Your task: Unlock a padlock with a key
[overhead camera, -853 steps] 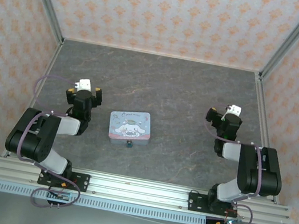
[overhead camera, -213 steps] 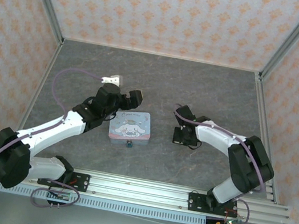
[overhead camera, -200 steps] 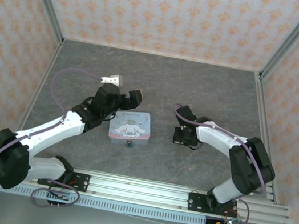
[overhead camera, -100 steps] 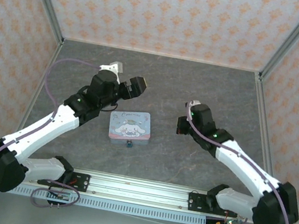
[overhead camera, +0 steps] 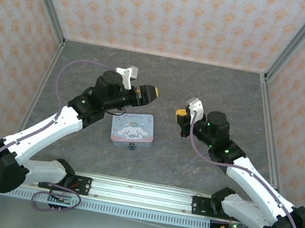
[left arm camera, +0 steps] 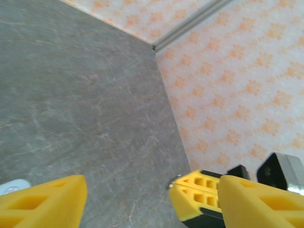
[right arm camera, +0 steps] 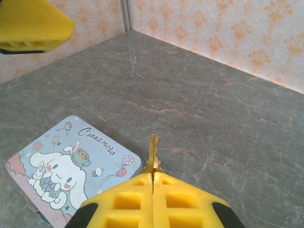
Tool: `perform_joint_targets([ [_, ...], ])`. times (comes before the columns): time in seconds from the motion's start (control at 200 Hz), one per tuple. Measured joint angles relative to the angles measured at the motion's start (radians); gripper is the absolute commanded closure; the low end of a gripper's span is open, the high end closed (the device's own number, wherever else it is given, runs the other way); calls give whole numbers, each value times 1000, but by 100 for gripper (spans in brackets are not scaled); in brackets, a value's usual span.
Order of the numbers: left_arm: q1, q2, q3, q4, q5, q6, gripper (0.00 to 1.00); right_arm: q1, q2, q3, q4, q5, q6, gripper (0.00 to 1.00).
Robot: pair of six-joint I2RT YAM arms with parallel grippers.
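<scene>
1. Right tool (right arm camera: 152,178) was clamped shut on the key (right arm camera: 153,151), whose brassy shank stuck straight out beyond the yellow pads (right arm camera: 126,202).
2. Left tool (overhead camera: 149,94) hung open and empty, raised over the far edge of the cartoon-dog tin (overhead camera: 133,127).
3. Padlock (overhead camera: 132,146) lay on the bench (overhead camera: 217,84) against or just beside the tin's near edge, toward the arm bases.
4. From the key, it lay lower, to the left and nearer the bases. The shank aimed past the tin's far corner, so reorienting looked necessary.
5. Both tools seemed about equally far from the padlock, and its keyhole and shackle were too small to make out.
</scene>
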Motion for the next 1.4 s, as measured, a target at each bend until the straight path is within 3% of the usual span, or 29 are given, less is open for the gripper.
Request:
perform_joint_targets([
  [0.28,-92,127,58,26,55,37,44,0,0,0,3,-45,-13,100],
  [0.811,-138,235,108,48,58,45,69,0,-1,0,10,-82,25,100],
  [1.061,-140,256,134,48,53,65,95,0,-10,0,33,-81,55,100],
  [1.116,-140,256,135,47,44,79,100,0,-19,0,34,-80,71,91],
  [1.246,-145,251,138,40,23,105,100,0,-54,0,41,-86,112,67],
  [1.401,-145,213,138,35,1,155,100,-36,-100,0,48,-167,177,52],
])
